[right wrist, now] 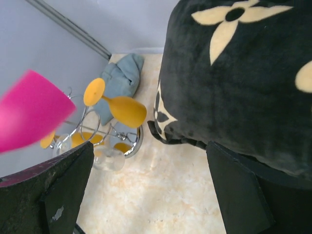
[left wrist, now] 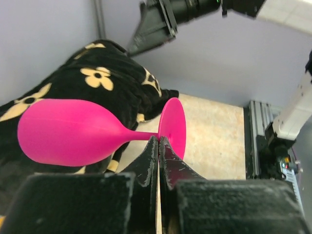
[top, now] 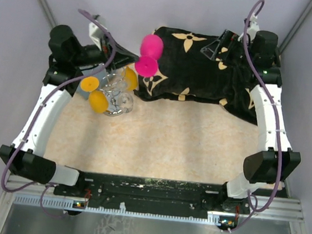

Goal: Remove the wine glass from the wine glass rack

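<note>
A pink wine glass [top: 151,48] lies on its side in the air between the rack and the black blanket. My left gripper [top: 138,56] is shut on its stem right next to the foot; the left wrist view shows the jaws [left wrist: 160,140] pinched on the stem with the bowl [left wrist: 68,131] pointing left. The chrome wine glass rack [top: 113,88] stands at the back left with orange glasses [top: 98,101] and a clear glass [top: 119,105] hanging on it. It also shows in the right wrist view [right wrist: 92,127]. My right gripper [top: 214,48] is open and empty over the blanket, in the right wrist view [right wrist: 149,146] too.
A black blanket with beige flowers [top: 205,72] covers the back right of the table. A grey-blue cloth [right wrist: 119,80] lies behind the rack. Grey walls close off the back and sides. The pale tabletop [top: 170,141] fills the middle.
</note>
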